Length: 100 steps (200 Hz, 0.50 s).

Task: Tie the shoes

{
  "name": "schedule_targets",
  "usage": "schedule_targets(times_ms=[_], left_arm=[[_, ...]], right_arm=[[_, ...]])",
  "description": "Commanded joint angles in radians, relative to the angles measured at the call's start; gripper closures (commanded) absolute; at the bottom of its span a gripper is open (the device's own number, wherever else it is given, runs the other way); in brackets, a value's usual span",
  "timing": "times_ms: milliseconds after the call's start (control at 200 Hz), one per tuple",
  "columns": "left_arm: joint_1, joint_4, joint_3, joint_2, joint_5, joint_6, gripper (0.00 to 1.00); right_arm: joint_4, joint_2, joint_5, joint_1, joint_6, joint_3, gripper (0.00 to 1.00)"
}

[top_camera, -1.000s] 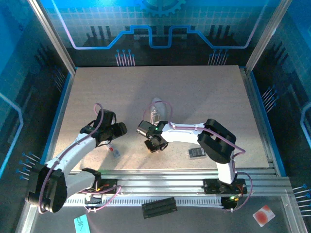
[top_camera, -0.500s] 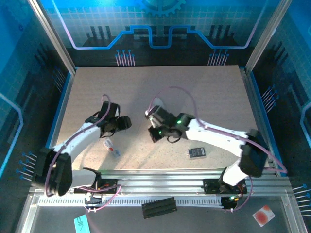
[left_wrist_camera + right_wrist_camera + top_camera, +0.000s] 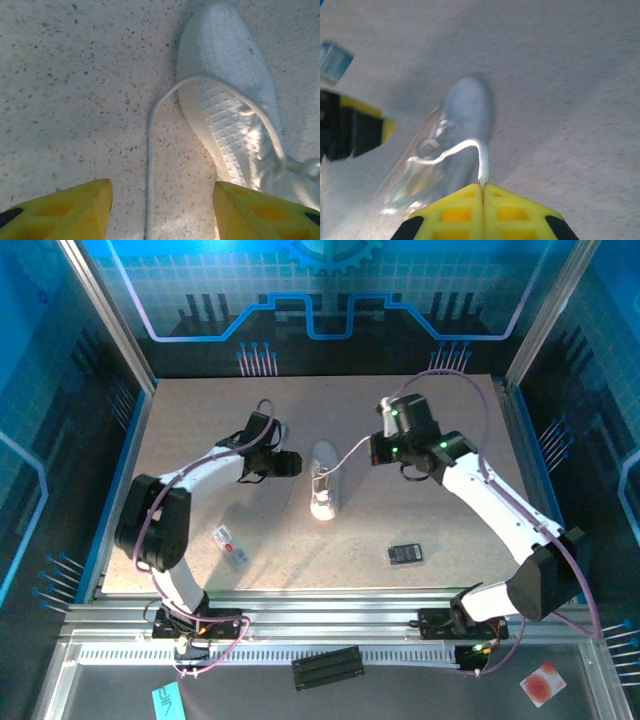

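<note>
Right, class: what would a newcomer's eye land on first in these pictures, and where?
The small white sneaker lies mid-table between the two arms. The right end effector is shut on a lace drawn out from the shoe, while the left end effector stands open on the shoe's other side, a slack lace running between its yellow fingers.

One white sneaker point(image 3: 323, 480), laces untied.
I see it upright on its pale sole, lying lengthwise near to far around the middle of the table point(image 3: 200, 420). One thin lace point(image 3: 482, 160) is stretched out to my right, and the other lace point(image 3: 150, 150) loops slack on the left.
</note>
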Motion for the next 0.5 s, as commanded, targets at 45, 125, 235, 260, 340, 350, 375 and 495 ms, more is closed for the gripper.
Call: schedule_targets(times_ms=[45, 125, 235, 260, 340, 350, 375, 495], left_arm=[[-0.017, -0.075, 0.010, 0.030, -0.046, 0.025, 0.44], [-0.020, -0.076, 0.013, 0.035, -0.060, 0.027, 0.44], [-0.023, -0.142, 0.057, 0.053, -0.096, 0.006, 0.43], [-0.025, -0.165, 0.072, 0.058, -0.108, -0.008, 0.43], [-0.034, -0.263, 0.137, 0.092, -0.152, -0.051, 0.43], [-0.037, -0.277, 0.148, 0.097, -0.156, -0.055, 0.43], [-0.041, -0.305, 0.172, 0.108, -0.168, -0.060, 0.43], [-0.065, -0.428, 0.293, 0.147, -0.184, -0.055, 0.43]], right_arm=[[-0.030, 0.027, -0.044, -0.127, -0.043, 0.013, 1.00], [-0.027, 0.041, -0.042, -0.154, -0.050, 0.017, 1.00], [-0.025, 0.066, -0.042, -0.176, -0.054, 0.020, 1.00], [-0.027, 0.072, -0.042, -0.181, -0.053, 0.020, 1.00], [-0.034, 0.090, -0.048, -0.205, -0.043, 0.010, 1.00], [-0.035, 0.090, -0.050, -0.208, -0.041, 0.008, 1.00], [-0.036, 0.091, -0.051, -0.216, -0.037, 0.002, 1.00], [-0.042, 0.084, -0.055, -0.243, -0.029, -0.020, 1.00]])
